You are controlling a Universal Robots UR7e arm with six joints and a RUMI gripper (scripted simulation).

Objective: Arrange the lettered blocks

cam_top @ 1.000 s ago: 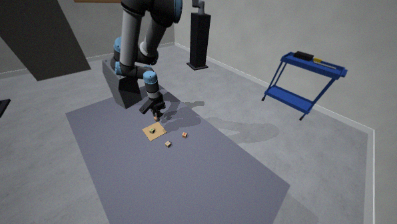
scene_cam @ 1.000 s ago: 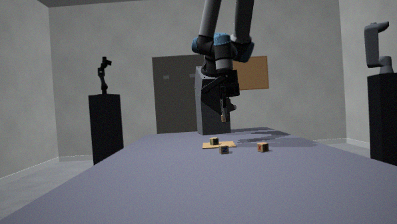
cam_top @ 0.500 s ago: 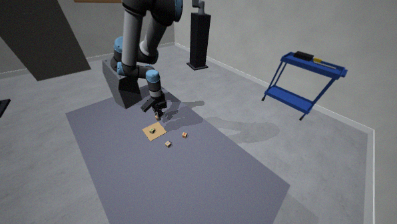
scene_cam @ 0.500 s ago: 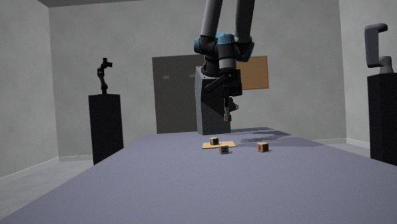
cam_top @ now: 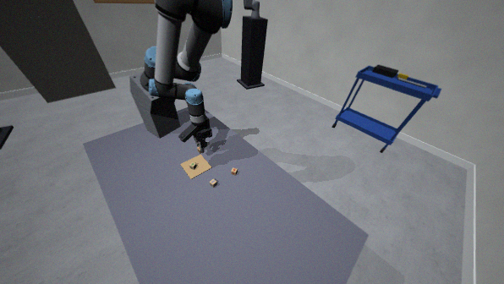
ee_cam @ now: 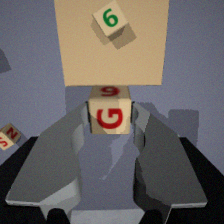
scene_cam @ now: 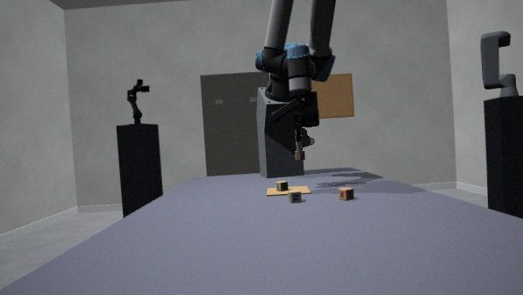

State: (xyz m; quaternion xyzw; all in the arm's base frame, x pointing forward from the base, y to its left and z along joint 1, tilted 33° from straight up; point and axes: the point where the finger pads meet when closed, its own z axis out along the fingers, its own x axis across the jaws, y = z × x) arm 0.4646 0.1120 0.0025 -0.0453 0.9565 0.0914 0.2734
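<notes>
My gripper (cam_top: 199, 147) (scene_cam: 299, 153) (ee_cam: 110, 103) is shut on a wooden block (cam_top: 199, 149) (scene_cam: 297, 157) (ee_cam: 110, 114). This block shows a red G on the side facing the wrist camera and a red 9 on the face beyond it. I hold it in the air over the edge of the tan mat (cam_top: 203, 163) (scene_cam: 304, 190) (ee_cam: 80, 55) nearest the robot's base. A block with a green 6 on top (cam_top: 193, 166) (scene_cam: 282, 185) (ee_cam: 111, 22) stands on the mat. Two more blocks lie off the mat on the table: one (cam_top: 213, 182) (scene_cam: 295, 197) (ee_cam: 9, 136) close beside it, and one with a red X (cam_top: 233, 171) (scene_cam: 346, 193) further off.
The robot's grey base (cam_top: 154, 110) (scene_cam: 274, 140) stands just behind the mat. A blue cart (cam_top: 386, 106) stands far to the right. Black pedestals (cam_top: 252, 51) (scene_cam: 139, 167) (scene_cam: 504, 154) stand around the room.
</notes>
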